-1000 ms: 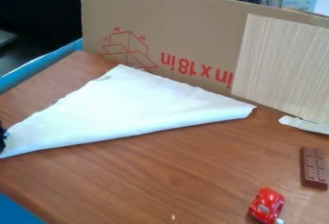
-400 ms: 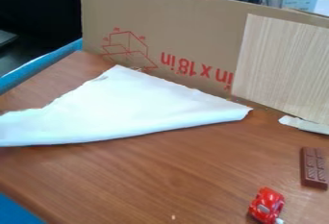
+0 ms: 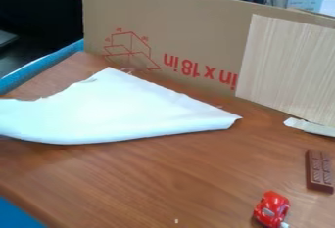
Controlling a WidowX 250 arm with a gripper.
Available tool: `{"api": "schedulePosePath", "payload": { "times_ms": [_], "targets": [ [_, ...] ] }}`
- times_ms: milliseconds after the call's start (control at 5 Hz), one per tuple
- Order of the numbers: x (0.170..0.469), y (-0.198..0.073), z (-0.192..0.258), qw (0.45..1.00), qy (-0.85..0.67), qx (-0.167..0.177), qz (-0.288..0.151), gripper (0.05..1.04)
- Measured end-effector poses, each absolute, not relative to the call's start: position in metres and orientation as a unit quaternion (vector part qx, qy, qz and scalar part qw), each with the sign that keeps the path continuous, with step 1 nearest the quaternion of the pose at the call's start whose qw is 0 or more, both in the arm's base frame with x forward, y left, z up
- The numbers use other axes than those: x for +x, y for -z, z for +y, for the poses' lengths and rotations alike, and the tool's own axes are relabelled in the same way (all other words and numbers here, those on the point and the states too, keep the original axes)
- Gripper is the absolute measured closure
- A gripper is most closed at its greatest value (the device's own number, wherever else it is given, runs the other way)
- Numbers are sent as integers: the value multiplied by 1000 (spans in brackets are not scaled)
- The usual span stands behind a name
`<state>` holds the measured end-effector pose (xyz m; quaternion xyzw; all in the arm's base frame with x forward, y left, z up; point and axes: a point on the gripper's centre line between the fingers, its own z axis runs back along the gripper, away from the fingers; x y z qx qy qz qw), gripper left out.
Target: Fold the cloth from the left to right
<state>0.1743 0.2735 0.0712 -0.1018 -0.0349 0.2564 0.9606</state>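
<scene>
Nearest us, a red toy car point(image 3: 272, 208) sits on the tabletop point(image 3: 163, 178), a brown chocolate bar point(image 3: 319, 171) just beyond it. Farther back, we see the white cloth point(image 3: 118, 109) at the left, narrowing rightward, before upright cardboard point(image 3: 190, 31). We cannot tell whether the pincer is open or closed.

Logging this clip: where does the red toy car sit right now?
In the camera view, the red toy car is at the lower right, just below the chocolate bar.
</scene>
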Motion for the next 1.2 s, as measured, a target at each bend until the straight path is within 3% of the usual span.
{"api": "schedulePosePath", "payload": {
  "times_ms": [200, 400, 600, 1200],
  "targets": [
    [174, -79, 272, 959, -258, -113, -24, 1033],
    [173, -69, 256, 962, -231, -142, -25, 1033],
    [185, -82, 222, 966, -201, -153, -54, 1033],
    [259, -110, 131, 961, -214, -172, -32, 1033]
  ]
}}
